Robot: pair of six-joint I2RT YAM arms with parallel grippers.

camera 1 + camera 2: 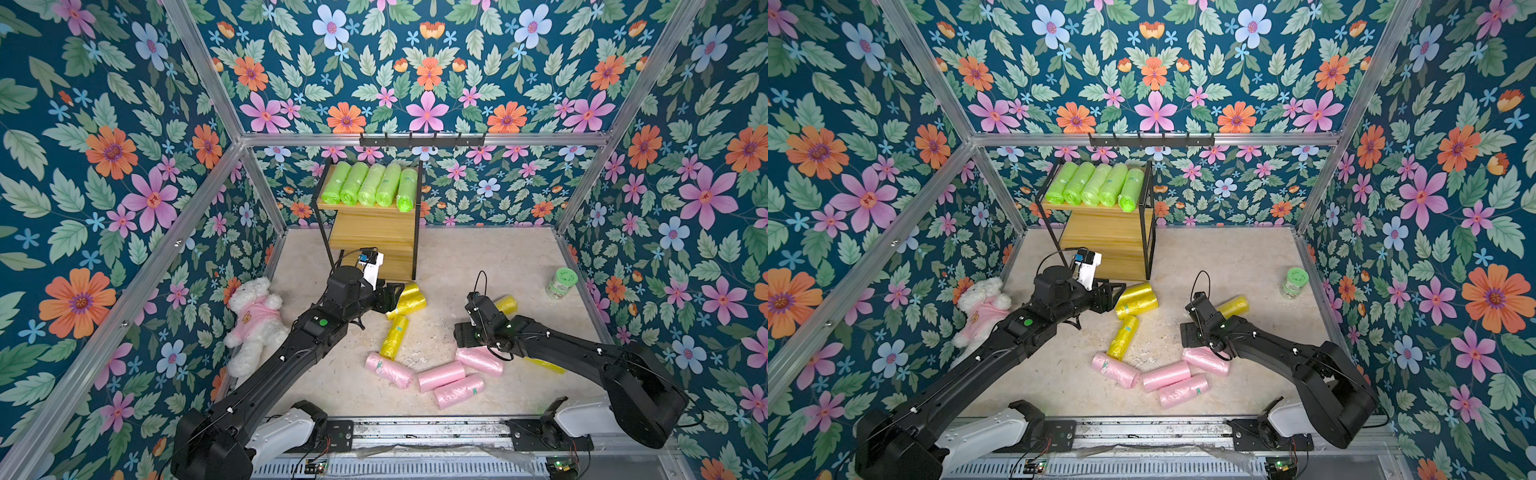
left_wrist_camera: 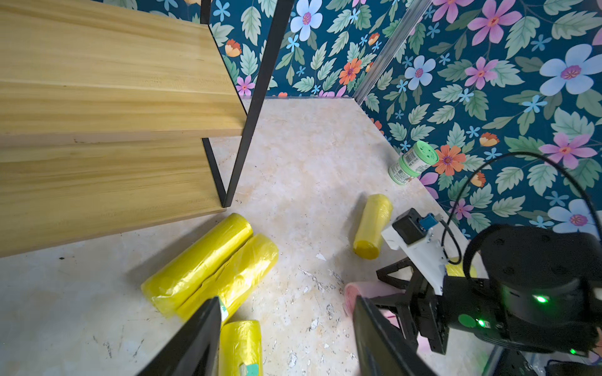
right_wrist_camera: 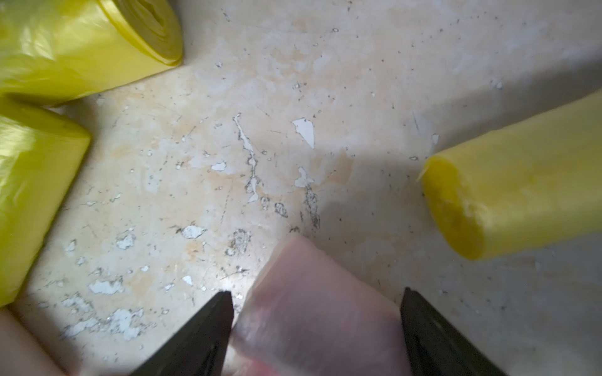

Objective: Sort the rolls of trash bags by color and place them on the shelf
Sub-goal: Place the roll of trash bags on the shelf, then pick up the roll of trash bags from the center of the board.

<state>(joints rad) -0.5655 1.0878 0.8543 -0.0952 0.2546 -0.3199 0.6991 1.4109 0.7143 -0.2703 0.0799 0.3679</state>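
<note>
Several lime green rolls (image 1: pixel 370 185) lie side by side on the top board of the shelf (image 1: pixel 374 232) at the back; its lower boards are bare. Yellow rolls (image 1: pixel 409 299) and pink rolls (image 1: pixel 440 376) lie loose on the floor. My left gripper (image 1: pixel 392 295) hovers open beside the pair of yellow rolls (image 2: pixel 198 263), with nothing between its fingers (image 2: pixel 211 325). My right gripper (image 3: pixel 316 293) is low over a pink roll (image 3: pixel 319 309), open, one finger on each side of it. That same pink roll (image 1: pixel 1206 360) shows under the right wrist.
A green-lidded jar (image 1: pixel 561 282) stands by the right wall. A white teddy bear in a pink shirt (image 1: pixel 255 320) lies against the left wall. A black hook rail (image 1: pixel 422 140) hangs above the shelf. One yellow roll (image 1: pixel 506 304) lies just behind the right wrist.
</note>
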